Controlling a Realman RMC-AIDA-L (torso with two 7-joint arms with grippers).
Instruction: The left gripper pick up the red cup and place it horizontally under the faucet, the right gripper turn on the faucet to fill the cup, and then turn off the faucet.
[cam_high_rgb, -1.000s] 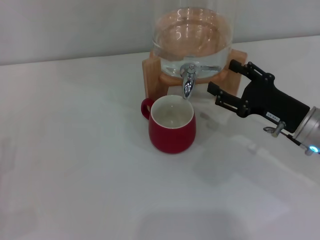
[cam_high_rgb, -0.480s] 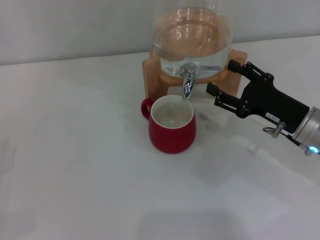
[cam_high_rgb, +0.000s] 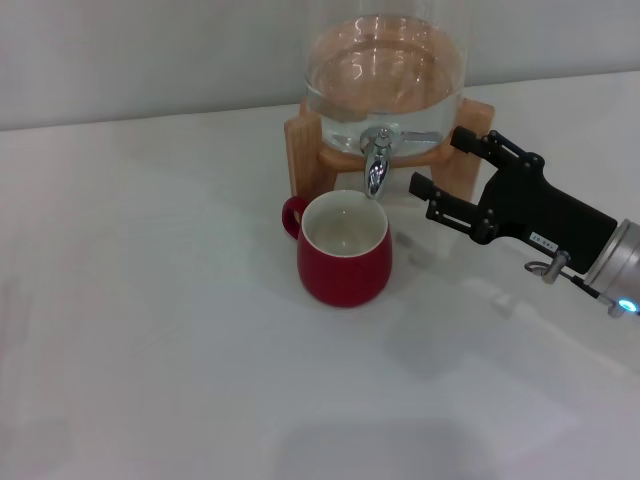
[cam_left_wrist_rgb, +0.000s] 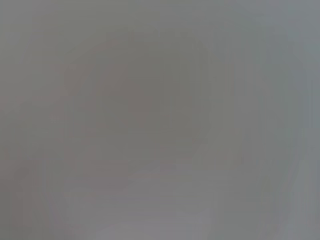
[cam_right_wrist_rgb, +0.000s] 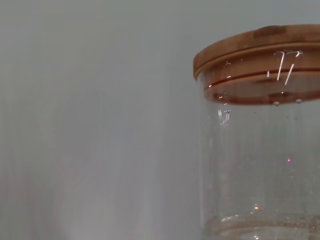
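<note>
Right gripper (cam_high_rgb: 437, 170), fingers spread wide and empty, sits just beside the faucet (cam_high_rgb: 377, 160), lined up to take its lever; red cup (cam_high_rgb: 343, 247) stands upright below the spout, positioned to catch water

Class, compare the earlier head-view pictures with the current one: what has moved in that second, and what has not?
The right gripper, fingers open, has edged toward the faucet and a little nearer the front; it touches nothing yet. The red cup stands upright under the spout as before, and the faucet lever and wooden stand are unchanged. The left gripper is out of view throughout.
</note>
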